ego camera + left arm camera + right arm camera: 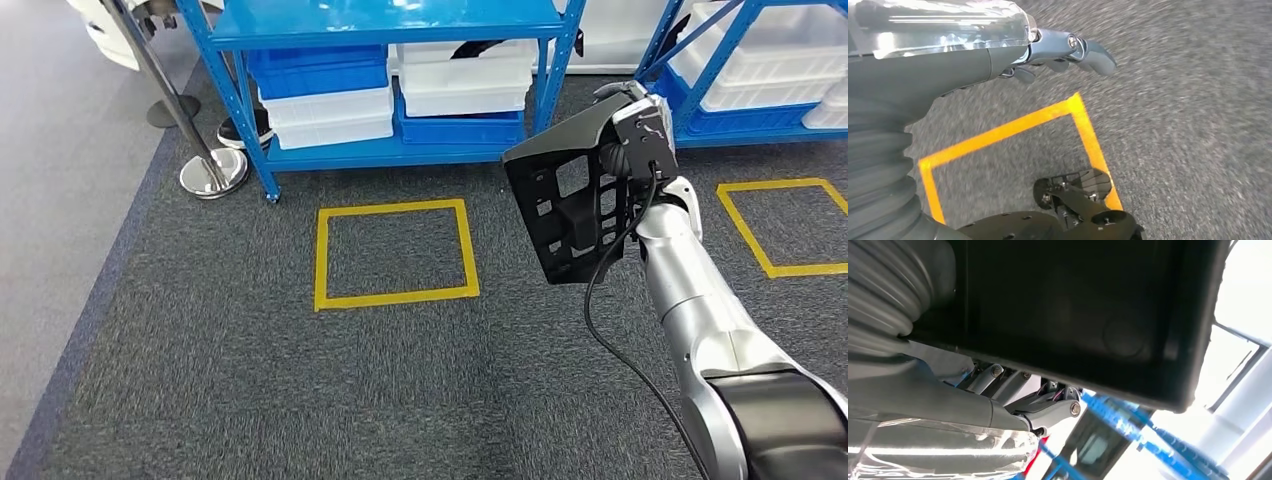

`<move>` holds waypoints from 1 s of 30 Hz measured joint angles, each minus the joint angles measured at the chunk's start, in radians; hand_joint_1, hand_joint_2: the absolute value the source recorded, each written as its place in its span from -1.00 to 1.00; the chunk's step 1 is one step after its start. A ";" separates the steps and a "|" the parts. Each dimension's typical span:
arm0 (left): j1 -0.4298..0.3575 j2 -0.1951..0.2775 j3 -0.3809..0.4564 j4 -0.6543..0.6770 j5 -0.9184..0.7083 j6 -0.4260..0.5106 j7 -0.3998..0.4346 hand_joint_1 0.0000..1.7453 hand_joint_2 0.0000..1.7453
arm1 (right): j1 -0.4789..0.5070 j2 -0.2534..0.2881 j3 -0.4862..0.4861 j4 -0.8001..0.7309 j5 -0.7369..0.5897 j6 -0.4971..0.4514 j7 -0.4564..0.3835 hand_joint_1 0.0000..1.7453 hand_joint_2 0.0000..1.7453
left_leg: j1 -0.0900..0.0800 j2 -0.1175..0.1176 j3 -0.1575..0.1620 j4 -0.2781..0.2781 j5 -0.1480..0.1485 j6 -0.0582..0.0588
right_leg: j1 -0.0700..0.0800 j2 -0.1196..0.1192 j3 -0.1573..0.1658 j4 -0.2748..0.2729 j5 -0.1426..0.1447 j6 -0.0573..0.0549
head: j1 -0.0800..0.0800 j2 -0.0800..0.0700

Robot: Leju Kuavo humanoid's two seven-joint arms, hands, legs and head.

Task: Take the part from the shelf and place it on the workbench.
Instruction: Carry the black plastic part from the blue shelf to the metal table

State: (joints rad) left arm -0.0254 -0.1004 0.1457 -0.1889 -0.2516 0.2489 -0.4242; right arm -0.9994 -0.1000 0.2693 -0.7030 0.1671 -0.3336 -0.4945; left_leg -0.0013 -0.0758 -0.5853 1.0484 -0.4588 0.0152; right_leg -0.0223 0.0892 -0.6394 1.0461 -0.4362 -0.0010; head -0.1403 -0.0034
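Above the carpet (250,380), right hand (632,125) grips a flat black perforated part (560,200).

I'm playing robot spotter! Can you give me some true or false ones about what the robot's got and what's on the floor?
1. The right hand holds a black part. True.
2. The black part lies inside the yellow tape square. False: it is held up in the air, beside the square.
3. The blue shelf has white and blue bins on it. True.
4. The left hand holds a bin. False: it holds nothing and hangs over the carpet.
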 joint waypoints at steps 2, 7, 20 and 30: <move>-0.003 -0.002 0.000 0.000 0.000 -0.003 0.000 -1.00 1.00 | -0.015 -0.010 -0.004 0.001 0.014 -0.009 0.012 1.00 1.00 | 0.000 0.019 0.006 -0.023 0.005 0.001 | -0.005 0.015 -0.008 -0.005 0.009 0.016 | 0.000 0.000; -0.004 -0.006 0.000 0.000 -0.003 -0.008 0.000 -1.00 1.00 | -0.054 -0.024 -0.010 0.003 0.031 -0.016 0.029 1.00 1.00 | 0.005 0.074 0.016 -0.062 0.025 0.012 | 0.000 -0.075 -0.093 0.172 -0.096 0.036 | 0.000 0.000; -0.015 -0.009 -0.002 0.000 -0.019 -0.011 0.007 -1.00 1.00 | -0.059 -0.040 -0.012 0.025 0.037 -0.014 0.016 1.00 1.00 | -0.003 0.163 0.008 -0.037 0.009 -0.021 | 0.009 -0.112 0.022 -0.019 -0.006 0.012 | 0.000 0.000; -0.005 -0.007 -0.002 0.000 -0.016 -0.009 0.017 -1.00 1.00 | -0.043 -0.033 -0.012 0.043 0.052 -0.016 0.025 1.00 1.00 | 0.002 0.061 -0.062 0.127 -0.045 -0.016 | 0.017 -0.021 0.015 -0.020 0.007 -0.014 | 0.000 0.000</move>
State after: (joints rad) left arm -0.0305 -0.1078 0.1439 -0.1886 -0.2673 0.2400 -0.4075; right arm -1.0424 -0.1333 0.2577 -0.6604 0.2191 -0.3495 -0.4700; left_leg 0.0009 -0.0153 -0.6476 1.1752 -0.5035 -0.0006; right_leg -0.0055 0.0681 -0.6247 1.0258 -0.4288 -0.0153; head -0.1401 -0.0034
